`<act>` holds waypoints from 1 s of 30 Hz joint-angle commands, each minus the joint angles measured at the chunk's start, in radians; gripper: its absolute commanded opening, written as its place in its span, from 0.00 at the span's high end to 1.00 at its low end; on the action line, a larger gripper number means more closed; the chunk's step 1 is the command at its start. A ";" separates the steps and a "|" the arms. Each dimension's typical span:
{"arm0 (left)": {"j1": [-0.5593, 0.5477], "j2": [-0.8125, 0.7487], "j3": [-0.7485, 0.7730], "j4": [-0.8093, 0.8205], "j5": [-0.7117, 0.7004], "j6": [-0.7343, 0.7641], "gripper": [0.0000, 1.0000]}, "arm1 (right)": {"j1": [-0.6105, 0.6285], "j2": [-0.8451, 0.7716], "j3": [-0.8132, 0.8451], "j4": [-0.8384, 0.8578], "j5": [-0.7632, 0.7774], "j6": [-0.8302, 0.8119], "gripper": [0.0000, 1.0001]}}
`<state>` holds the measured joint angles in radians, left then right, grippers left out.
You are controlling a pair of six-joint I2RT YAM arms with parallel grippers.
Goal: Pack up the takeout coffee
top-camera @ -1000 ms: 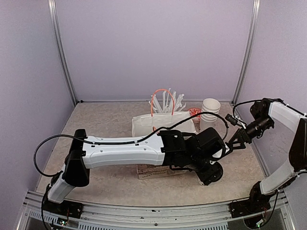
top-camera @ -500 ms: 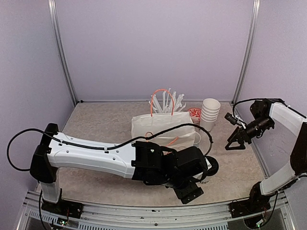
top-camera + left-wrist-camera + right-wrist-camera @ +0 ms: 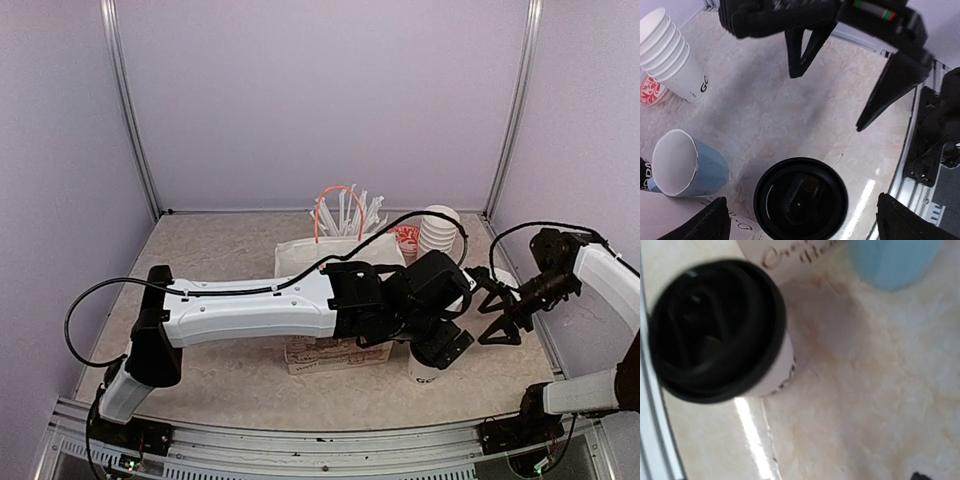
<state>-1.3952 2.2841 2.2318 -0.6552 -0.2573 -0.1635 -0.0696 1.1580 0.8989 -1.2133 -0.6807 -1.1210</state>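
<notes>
One takeout coffee cup (image 3: 800, 197), white with a black lid, stands on the table near the front right (image 3: 421, 371). My left gripper (image 3: 805, 220) hangs open just above it, its fingertips (image 3: 715, 220) wide on either side of the lid and not touching it. My right gripper (image 3: 497, 315) is open too, a little to the right of the cup; the left wrist view shows its two black fingers (image 3: 890, 85) spread apart. From the right wrist the same cup (image 3: 715, 330) sits at upper left. The left arm hides anything behind it.
A white paper bag (image 3: 300, 258) with orange handles stands behind the left arm, with a printed box (image 3: 320, 356) in front of it. A light-blue mug (image 3: 685, 162), a stack of lidless white cups (image 3: 670, 55) and a red-patterned item (image 3: 650, 92) stand close by. The table's metal front rail (image 3: 920, 150) runs right beside the cup.
My left arm dipped toward the front edge, then swung back over the cup, and its jaws spread wider. My right gripper moved down and nearer to the cup.
</notes>
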 commanded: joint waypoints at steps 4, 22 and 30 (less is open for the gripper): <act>0.020 0.004 -0.094 0.053 0.050 0.001 0.01 | 0.103 0.137 -0.048 0.219 0.069 0.100 0.35; 0.041 -0.019 -0.187 0.055 0.059 -0.001 0.01 | 0.398 0.343 -0.105 0.484 0.123 0.290 0.53; 0.042 -0.037 -0.240 0.034 0.059 -0.028 0.01 | 0.499 0.336 -0.126 0.507 0.115 0.343 0.51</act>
<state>-1.3575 2.2837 2.0216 -0.6285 -0.2104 -0.1719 0.3908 1.4940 0.7876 -0.7338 -0.5411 -0.8268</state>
